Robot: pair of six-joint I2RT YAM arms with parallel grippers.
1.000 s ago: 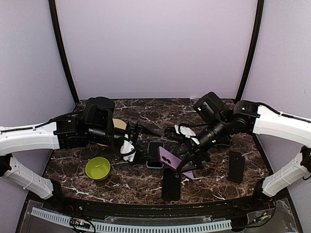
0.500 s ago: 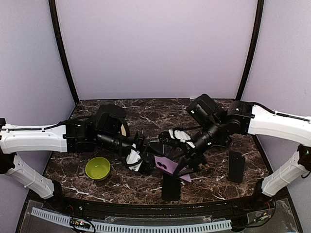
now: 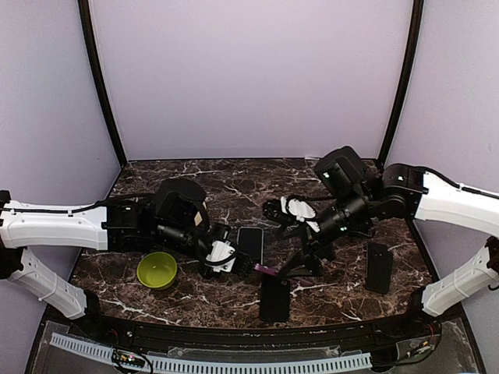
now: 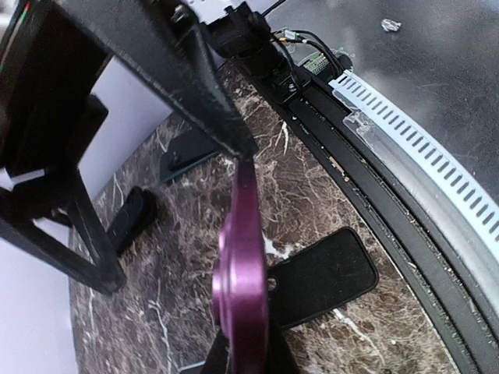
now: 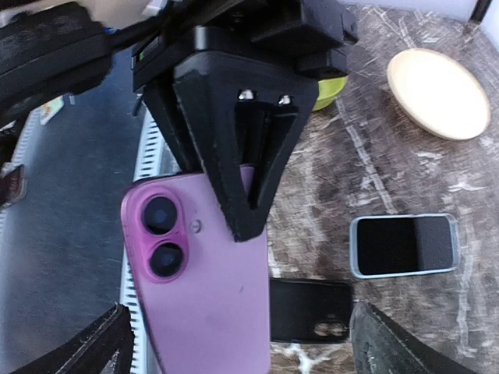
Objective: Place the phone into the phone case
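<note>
Gripping the purple phone [image 5: 199, 288] at its camera end, left hand [image 3: 243, 267] clamped; right hand [image 3: 302, 265] wide open astride it.

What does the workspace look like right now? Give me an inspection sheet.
Surface: dark marbled tabletop.
Job's things: purple phone held edge-up; black phone case flat near the front edge.
Clutter: green bowl, tan dish, light-edged phone, second black slab.
End effectors: left end effector shut on the purple phone; right end effector open beside it.
Cables: black cable along the left arm.
Surroundings: lilac walls, black corner posts.
</note>
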